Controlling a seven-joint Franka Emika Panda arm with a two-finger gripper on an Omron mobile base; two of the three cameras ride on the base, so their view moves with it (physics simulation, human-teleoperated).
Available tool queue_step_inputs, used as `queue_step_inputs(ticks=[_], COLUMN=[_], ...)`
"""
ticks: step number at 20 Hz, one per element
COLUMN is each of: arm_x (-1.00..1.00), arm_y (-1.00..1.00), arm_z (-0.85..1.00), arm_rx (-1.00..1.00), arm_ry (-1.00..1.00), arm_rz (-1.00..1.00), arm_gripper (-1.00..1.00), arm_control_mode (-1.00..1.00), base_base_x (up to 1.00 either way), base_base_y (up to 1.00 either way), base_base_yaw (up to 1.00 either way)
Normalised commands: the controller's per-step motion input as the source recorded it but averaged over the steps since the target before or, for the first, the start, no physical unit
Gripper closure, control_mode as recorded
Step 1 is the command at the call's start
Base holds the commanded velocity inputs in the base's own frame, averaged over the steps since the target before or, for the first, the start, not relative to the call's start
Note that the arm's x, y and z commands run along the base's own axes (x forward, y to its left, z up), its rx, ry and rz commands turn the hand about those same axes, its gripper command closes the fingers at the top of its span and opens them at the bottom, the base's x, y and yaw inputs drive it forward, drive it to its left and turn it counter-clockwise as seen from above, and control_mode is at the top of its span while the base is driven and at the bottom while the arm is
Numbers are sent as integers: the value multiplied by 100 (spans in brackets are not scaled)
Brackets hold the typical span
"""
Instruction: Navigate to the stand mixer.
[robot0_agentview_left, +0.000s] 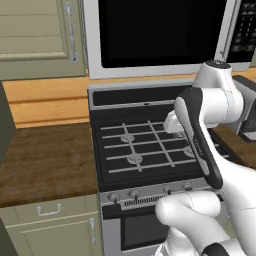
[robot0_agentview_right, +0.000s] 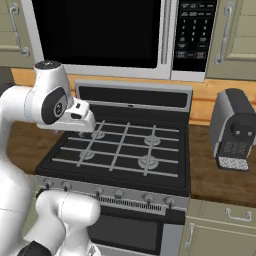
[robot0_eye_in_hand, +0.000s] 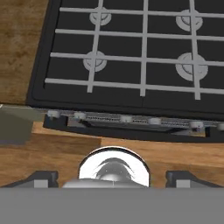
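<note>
The stand mixer is out of view. My arm is folded in front of a black gas stove (robot0_agentview_left: 135, 145), with the hand (robot0_agentview_right: 80, 119) held above the floor. From the hand camera I look down on the stove top (robot0_eye_in_hand: 140, 43) and its row of front knobs. The gripper (robot0_eye_in_hand: 112, 180) is open, its two dark fingertips (robot0_eye_in_hand: 41, 177) far apart at the bottom with nothing between them.
A microwave (robot0_agentview_right: 100, 30) hangs above the stove. A boxy grey and black coffee machine (robot0_agentview_right: 234, 130) stands on the wooden counter (robot0_agentview_right: 210, 182) right of the stove. More wooden counter (robot0_agentview_left: 45, 160) lies to the left, with green cabinets (robot0_agentview_left: 35, 35) above and drawers (robot0_agentview_left: 50, 210) below.
</note>
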Motion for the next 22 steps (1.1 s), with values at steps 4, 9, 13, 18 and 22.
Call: queue_step_inputs(ticks=[4, 9, 13, 18, 22], arm_x=[-96, -28, 0, 0, 0], arm_y=[-4, -5, 0, 0, 0], arm_z=[0, 0, 0, 0, 0], arm_rx=[0, 0, 0, 0, 0], arm_ry=[0, 0, 0, 0, 0], arm_rz=[0, 0, 0, 0, 0], arm_gripper=[-100, -100, -100, -100, -100], arm_control_mode=[-100, 100, 100, 100, 100], base_base_x=[0, -42, -63, -8, -3], base_base_y=[0, -16, -53, -38, 0], base_base_yaw=[0, 0, -22, -76, -99])
